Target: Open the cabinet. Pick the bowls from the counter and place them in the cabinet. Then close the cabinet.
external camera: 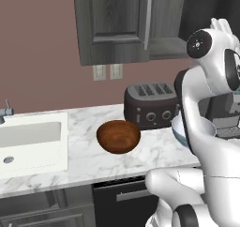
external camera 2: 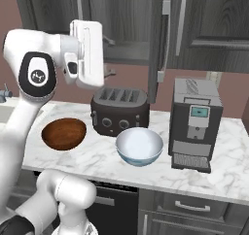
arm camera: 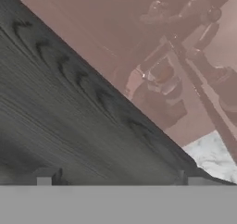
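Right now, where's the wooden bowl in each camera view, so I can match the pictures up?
Left base view: the wooden bowl sits centre frame on the counter, in front and left of the toaster.
Right base view: it sits at left-centre, left of the toaster.
Hand view: not in it; dark cabinet wood and reddish wall there.
Shared landmark: the toaster, beside the bowl in both base views.

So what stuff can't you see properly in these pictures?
- Pale blue patterned bowl, left base view: mostly behind the white arm.
- Dark grey wood-grain cabinet, right base view: inside too dark, top cut off.
- White inset sink, left base view: cut by the left edge.
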